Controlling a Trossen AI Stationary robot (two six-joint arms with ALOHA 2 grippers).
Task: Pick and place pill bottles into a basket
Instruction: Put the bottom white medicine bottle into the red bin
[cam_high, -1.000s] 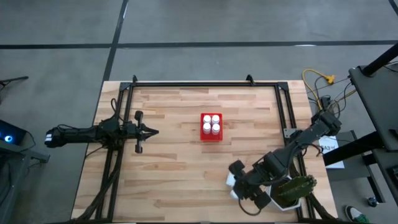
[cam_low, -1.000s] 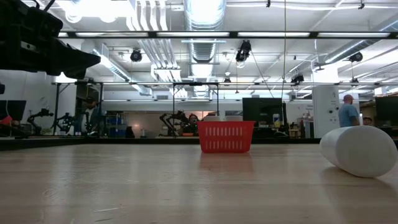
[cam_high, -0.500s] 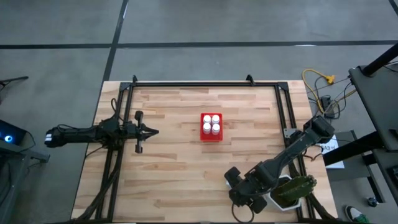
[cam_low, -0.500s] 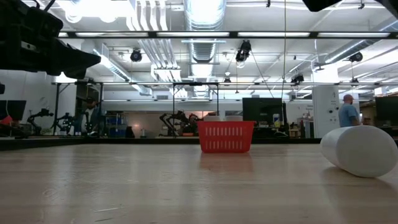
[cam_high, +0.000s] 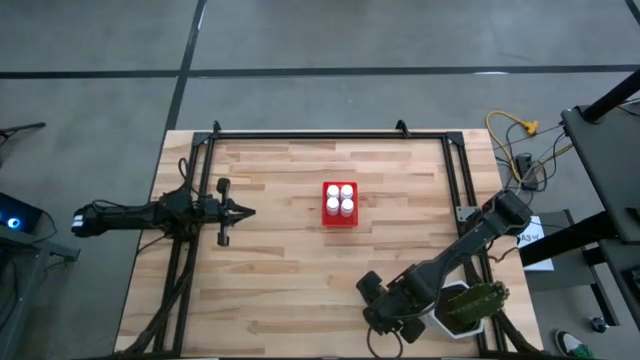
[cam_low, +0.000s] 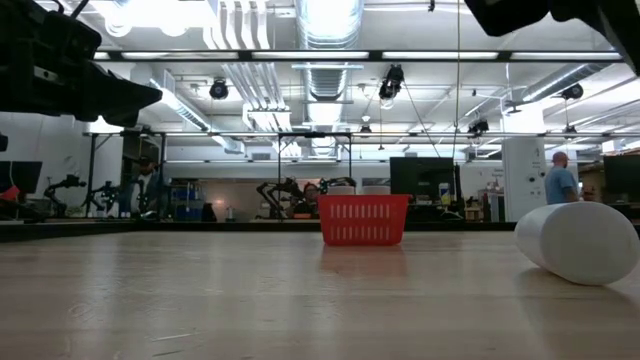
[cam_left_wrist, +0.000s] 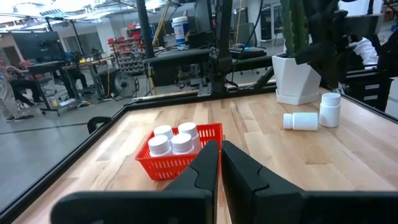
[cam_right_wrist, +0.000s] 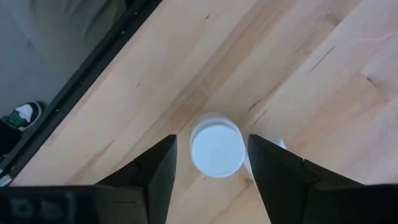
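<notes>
The red basket (cam_high: 340, 204) stands at the table's middle with several white pill bottles (cam_left_wrist: 172, 142) upright in it. My right gripper (cam_right_wrist: 212, 144) is open near the table's near right corner (cam_high: 385, 315), pointing down. Its fingers stand on either side of an upright bottle's white cap (cam_right_wrist: 216, 150), above it. A second bottle (cam_right_wrist: 277, 145) shows just past one finger; it lies on its side (cam_low: 580, 242). The left wrist view shows both, one lying (cam_left_wrist: 300, 121) and one upright (cam_left_wrist: 330, 108). My left gripper (cam_high: 247, 210) waits, shut and empty, at the table's left.
A white pot with a green plant (cam_high: 470, 308) stands right beside my right arm at the near right corner. A dark metal frame (cam_high: 330, 133) runs along the table's far, left and right edges. Bare wood lies between the basket and my right gripper.
My right gripper has gone a little toward the table's left and near edges, and now covers the two loose bottles in the high view. Its dark body has come into the low view's top right corner. The bottles and the basket have kept still.
</notes>
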